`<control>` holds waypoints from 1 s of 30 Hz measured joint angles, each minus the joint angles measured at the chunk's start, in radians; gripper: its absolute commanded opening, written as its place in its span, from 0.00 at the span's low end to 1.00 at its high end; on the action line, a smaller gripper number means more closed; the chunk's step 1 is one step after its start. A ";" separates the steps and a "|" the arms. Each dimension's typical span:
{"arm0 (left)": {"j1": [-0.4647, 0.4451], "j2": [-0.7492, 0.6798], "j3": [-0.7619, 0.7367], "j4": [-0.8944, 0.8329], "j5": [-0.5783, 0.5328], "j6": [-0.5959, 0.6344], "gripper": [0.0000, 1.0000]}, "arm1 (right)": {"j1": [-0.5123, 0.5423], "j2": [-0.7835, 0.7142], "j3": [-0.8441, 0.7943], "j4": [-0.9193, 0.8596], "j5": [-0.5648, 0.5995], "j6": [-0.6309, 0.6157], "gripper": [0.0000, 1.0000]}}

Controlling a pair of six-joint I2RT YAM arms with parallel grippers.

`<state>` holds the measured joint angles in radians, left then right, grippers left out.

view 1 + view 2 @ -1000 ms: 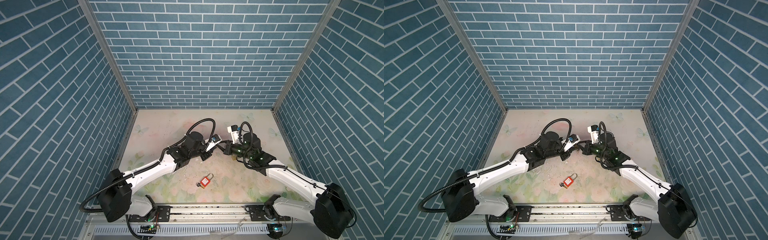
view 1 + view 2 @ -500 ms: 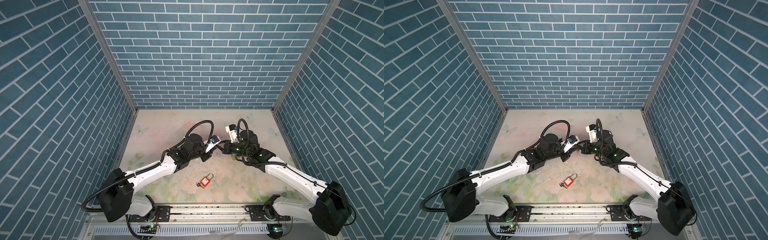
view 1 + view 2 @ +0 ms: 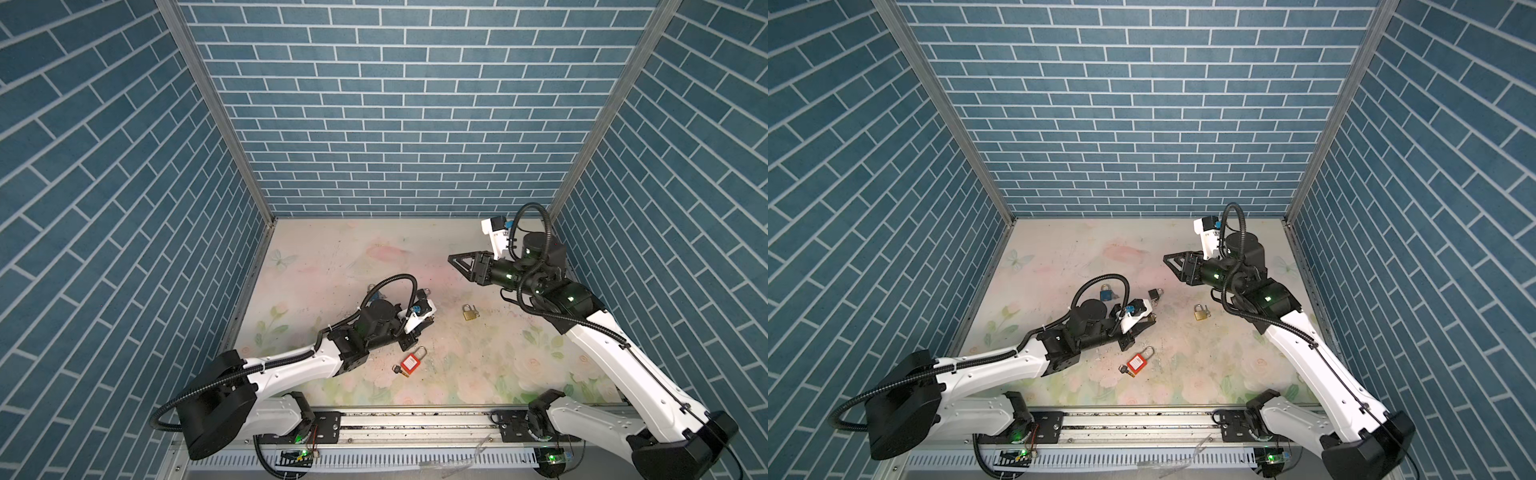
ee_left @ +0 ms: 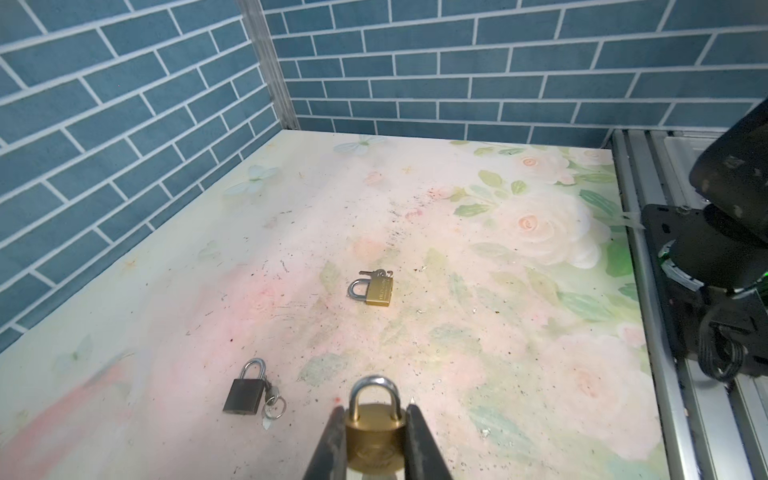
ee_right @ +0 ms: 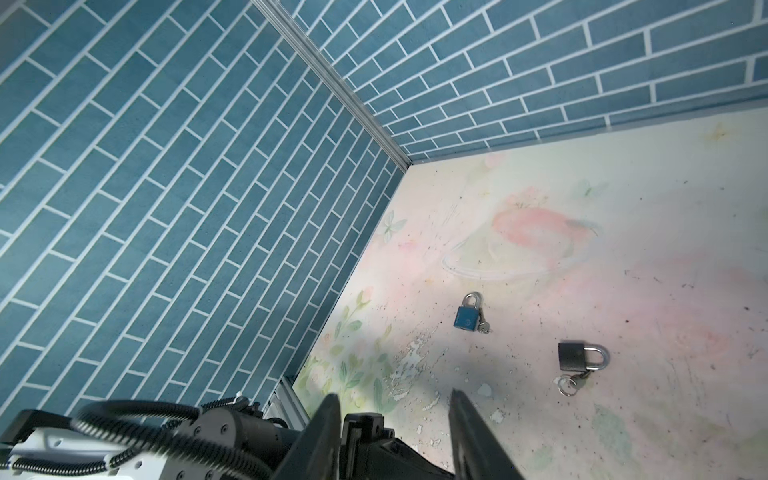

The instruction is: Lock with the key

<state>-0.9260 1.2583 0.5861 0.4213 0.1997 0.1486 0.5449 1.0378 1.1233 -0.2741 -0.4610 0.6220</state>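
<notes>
Padlocks lie scattered on a pale floral mat [image 3: 332, 266], and the small red plastic-bodied padlock [image 3: 410, 363] at the front, key in its base, serves as the marker. Behind it to the left lies a blue padlock [image 3: 1106, 293] with a key beside it. Just behind the red one, the left gripper [image 4: 375, 409] hangs low, its fingers clamped on the sides of a round-shouldered brass padlock [image 4: 376, 432], the steel shackle pointing away from the wrist. Farther behind lies a dark grey padlock [image 4: 244, 395] with a key ring. Behind and right of the red lock lies a second brass padlock [image 3: 469, 313] with a key. Well to the right, the right gripper [image 5: 392, 397] hovers above the mat, fingers [image 5: 328, 419] apart and empty.

The held lock's shackle looks seated at both legs, so locking seems near its end. Next would likely come checking the shackle or drawing the key. The held lock's keyhole end is cut off, so whether it carries a key cannot be told.
</notes>
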 measured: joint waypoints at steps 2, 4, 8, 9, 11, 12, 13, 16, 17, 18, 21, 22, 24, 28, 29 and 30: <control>0.000 -0.003 0.005 0.026 -0.029 -0.063 0.00 | 0.000 -0.056 -0.050 0.021 0.007 -0.005 0.45; 0.000 -0.008 0.019 0.049 -0.065 -0.147 0.00 | 0.002 -0.122 -0.142 0.052 0.016 -0.007 0.43; 0.000 -0.029 0.053 0.080 -0.169 -0.356 0.00 | 0.018 -0.213 -0.348 0.109 0.047 -0.005 0.41; 0.003 -0.039 0.060 0.083 -0.203 -0.429 0.00 | 0.031 -0.227 -0.401 0.124 0.056 -0.002 0.40; 0.012 -0.055 0.067 0.082 -0.261 -0.575 0.00 | 0.066 -0.244 -0.474 0.144 0.076 -0.002 0.40; 0.021 -0.061 0.068 0.075 -0.284 -0.655 0.00 | 0.090 -0.249 -0.503 0.157 0.090 -0.003 0.40; 0.031 -0.066 0.068 0.064 -0.305 -0.727 0.00 | 0.111 -0.251 -0.522 0.169 0.101 -0.003 0.41; 0.063 -0.068 0.064 0.037 -0.342 -0.956 0.00 | 0.174 -0.233 -0.538 0.219 0.136 -0.022 0.40; 0.070 -0.069 0.062 0.025 -0.347 -1.014 0.00 | 0.187 -0.219 -0.537 0.245 0.145 -0.029 0.40; 0.078 -0.069 0.060 0.009 -0.353 -1.083 0.00 | 0.201 -0.196 -0.534 0.270 0.151 -0.037 0.40; 0.096 -0.069 0.056 -0.031 -0.352 -1.240 0.00 | 0.228 -0.106 -0.521 0.335 0.161 -0.053 0.39; 0.100 -0.069 0.056 -0.047 -0.349 -1.289 0.00 | 0.236 -0.071 -0.513 0.349 0.163 -0.056 0.38; 0.108 -0.069 0.056 -0.076 -0.341 -1.357 0.00 | 0.248 -0.010 -0.493 0.369 0.167 -0.065 0.38; 0.122 -0.068 0.057 -0.125 -0.320 -1.456 0.00 | 0.274 0.095 -0.435 0.403 0.169 -0.090 0.38; 0.125 -0.067 0.057 -0.130 -0.314 -1.472 0.00 | 0.276 0.112 -0.423 0.413 0.169 -0.097 0.38; 0.127 -0.067 0.057 -0.134 -0.308 -1.485 0.00 | 0.278 0.130 -0.412 0.423 0.168 -0.100 0.38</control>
<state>-0.7986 1.1912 0.6430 0.2871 -0.1081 -1.3365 0.8227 1.1675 0.7116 0.1490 -0.2928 0.5217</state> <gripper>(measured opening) 0.225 0.379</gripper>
